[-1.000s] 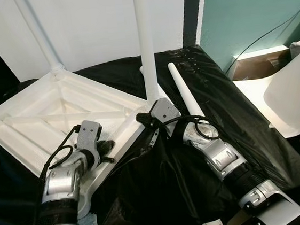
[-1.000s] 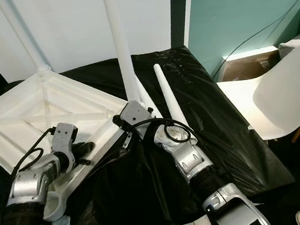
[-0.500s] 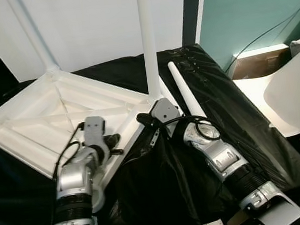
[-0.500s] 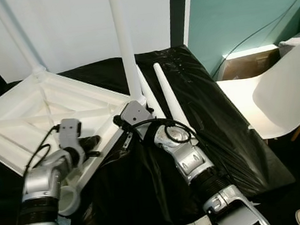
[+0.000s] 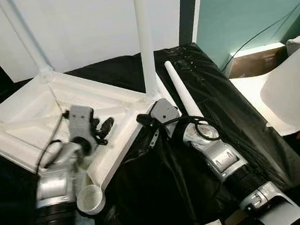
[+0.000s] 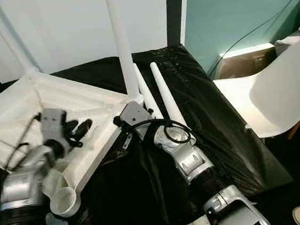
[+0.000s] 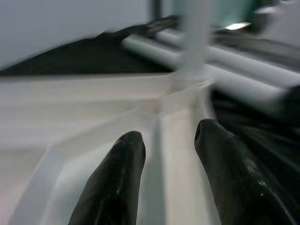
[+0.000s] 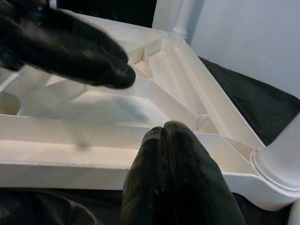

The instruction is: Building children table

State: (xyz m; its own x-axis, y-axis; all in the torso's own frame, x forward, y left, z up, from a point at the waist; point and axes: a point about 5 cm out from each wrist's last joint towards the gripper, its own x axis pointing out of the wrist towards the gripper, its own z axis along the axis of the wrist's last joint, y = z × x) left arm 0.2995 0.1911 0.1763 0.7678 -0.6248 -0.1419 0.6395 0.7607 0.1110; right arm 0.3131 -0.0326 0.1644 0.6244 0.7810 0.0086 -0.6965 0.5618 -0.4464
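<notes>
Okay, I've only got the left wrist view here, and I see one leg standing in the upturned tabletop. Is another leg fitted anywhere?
Observer: Yes, a second leg stands in the far corner of the tabletop.
Operator: Where is the right gripper?
Observer: The right gripper is at the tabletop's edge near the first leg, at its base, shut on nothing.
Operator: Any free socket?
Observer: An empty socket sits at the corner nearest the robot.

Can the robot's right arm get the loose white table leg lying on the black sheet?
Probably yes. The loose table leg lies in the open beside the right gripper, nothing on top, though its jaws are shut now.
</notes>
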